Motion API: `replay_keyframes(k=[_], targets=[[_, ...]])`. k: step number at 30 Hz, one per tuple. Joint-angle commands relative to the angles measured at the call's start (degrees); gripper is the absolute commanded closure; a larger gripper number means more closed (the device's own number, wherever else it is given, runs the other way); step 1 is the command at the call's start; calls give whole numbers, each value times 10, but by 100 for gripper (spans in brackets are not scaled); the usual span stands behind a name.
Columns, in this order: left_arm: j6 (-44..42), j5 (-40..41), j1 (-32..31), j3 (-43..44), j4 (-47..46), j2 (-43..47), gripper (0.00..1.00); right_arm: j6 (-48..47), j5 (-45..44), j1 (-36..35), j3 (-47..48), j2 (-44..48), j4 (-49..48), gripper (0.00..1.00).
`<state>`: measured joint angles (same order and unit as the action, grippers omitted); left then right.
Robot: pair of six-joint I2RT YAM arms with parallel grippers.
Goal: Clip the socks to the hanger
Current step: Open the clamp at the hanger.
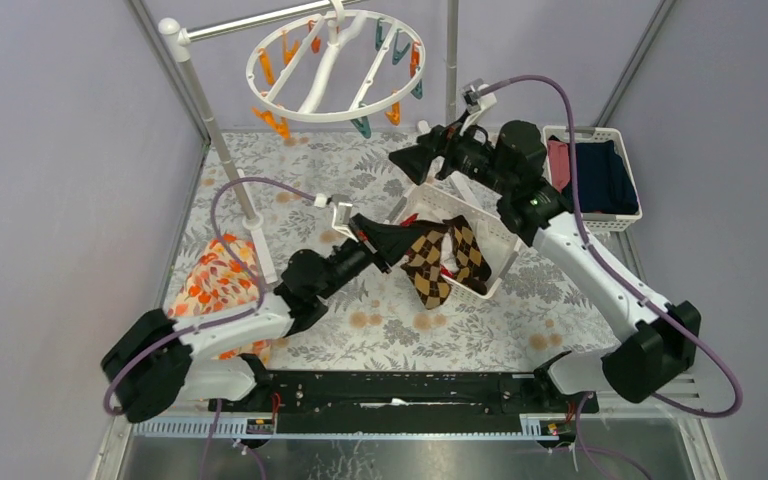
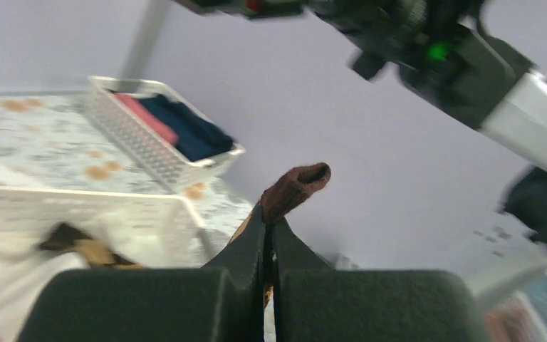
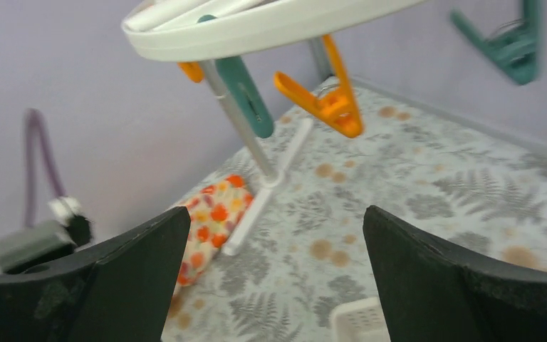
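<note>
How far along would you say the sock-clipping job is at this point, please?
Done: nothing yet; no sock hangs from the round white plastic hanger, and its orange and teal clothespins are empty. In hand: the left gripper is shut on a brown-and-tan argyle sock draped over the white slatted basket; the right gripper is open near the ring, holding nothing. Left: clipping this sock and any others.

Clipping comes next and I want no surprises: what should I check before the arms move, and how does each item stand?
1. Left gripper shut on the argyle sock: ok.
2. Sock lifted clear of the basket: cannot tell.
3. Right gripper open: ok.
4. Orange clothespin inside the right gripper: not ok, it hangs ahead, apart.
5. Hanger up on its rail: ok.
</note>
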<state>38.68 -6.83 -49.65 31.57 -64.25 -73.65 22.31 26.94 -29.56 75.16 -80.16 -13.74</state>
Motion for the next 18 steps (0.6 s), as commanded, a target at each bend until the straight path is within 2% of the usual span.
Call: replay_keyframes(k=[1, 3, 5, 7, 12, 18], targets=[[-114, 139, 12, -7, 208, 95, 100, -126, -122, 2, -44, 66, 21, 0], [-107, 167, 24, -8, 258, 125, 100, -158, -103, 3, -61, 78, -4, 0], [-86, 167, 43, 3, 311, 140, 100, -178, -78, 2, -7, 56, 46, 0], [-71, 145, 61, 16, 347, 141, 100, -192, -60, 2, 12, 29, 42, 0], [-59, 83, 83, 7, 343, 148, 100, -220, -27, 2, 72, -18, 48, 2], [-48, 78, 91, -18, 331, 181, 100, -346, 6, 2, 67, -39, -2, 6]])
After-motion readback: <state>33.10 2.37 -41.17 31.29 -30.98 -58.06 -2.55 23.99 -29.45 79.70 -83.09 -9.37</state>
